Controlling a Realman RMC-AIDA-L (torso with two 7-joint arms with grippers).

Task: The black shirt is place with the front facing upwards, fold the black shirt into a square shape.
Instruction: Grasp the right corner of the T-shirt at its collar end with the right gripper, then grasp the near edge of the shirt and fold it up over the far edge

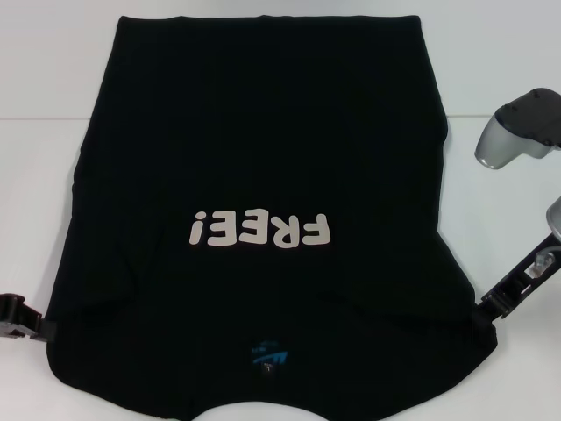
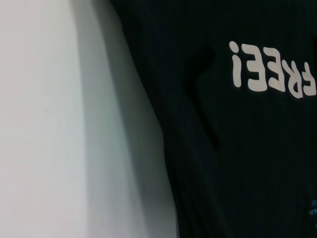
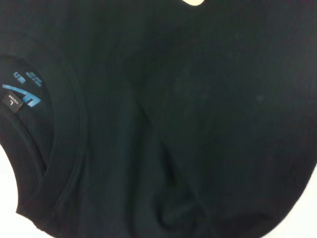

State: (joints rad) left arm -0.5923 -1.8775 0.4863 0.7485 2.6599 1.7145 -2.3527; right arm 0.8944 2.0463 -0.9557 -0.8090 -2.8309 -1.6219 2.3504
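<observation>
The black shirt (image 1: 263,149) lies spread front up on the white table (image 1: 35,219), its neck and blue label (image 1: 267,355) nearest me and its hem at the far side. The white "FREE!" print (image 1: 260,230) reads upside down from here. My left gripper (image 1: 22,322) is at the shirt's near left edge, touching the cloth. My right gripper (image 1: 495,305) is at the near right edge. The left wrist view shows the shirt's side edge (image 2: 163,148) and the print (image 2: 272,72). The right wrist view shows the collar (image 3: 64,148) and the label (image 3: 22,94).
The grey elbow of my right arm (image 1: 517,127) stands above the table at the right. White table surface shows on both sides of the shirt (image 2: 49,124). A seam runs across the white surface at the far side (image 1: 500,117).
</observation>
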